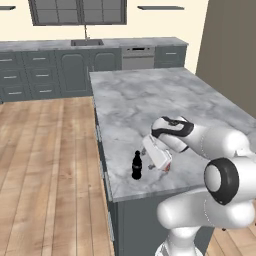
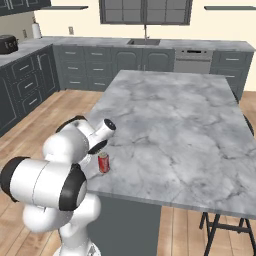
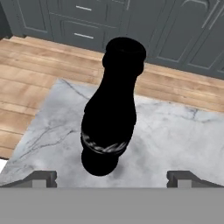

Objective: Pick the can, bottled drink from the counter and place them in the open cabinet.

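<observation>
Left base view: bottled drink (image 1: 136, 165) is standing upright near the counter (image 1: 150, 100) front-left corner, close to both edges. The gripper (image 1: 152, 157) is sitting just beside it on the right, wrist bent down and angled toward the bottle, forearm reaching in from lower right w/ elbow bulging in the foreground. The can (image 1: 166, 167) is peeking out as a red sliver just behind the hand, mostly hidden.

Right base view: can (image 2: 103, 162) is standing upright on the counter (image 2: 170, 125) near its front edge, right next to the wrist. Arm is folding low over the corner, hand pointing toward the counter's left edge; fingers hidden by the forearm, bottle hidden too.

Hand view: bottled drink (image 3: 110, 113) is filling the centre, upright, base sitting between the two fingertips (image 3: 41, 178) w/ clear space either side. Jaws are standing wide apart, holding nothing. Wood floor is showing just past the marble corner.

Risks: bottle is tall and narrow and parked by the edge, so pushing fwd w/ the palm before closing could be tipping it off onto the floor. Closing low on the base or off-centre could be twisting it out. The can is so close behind the wrist that swinging or lifting the hand could be knocking it over.
</observation>
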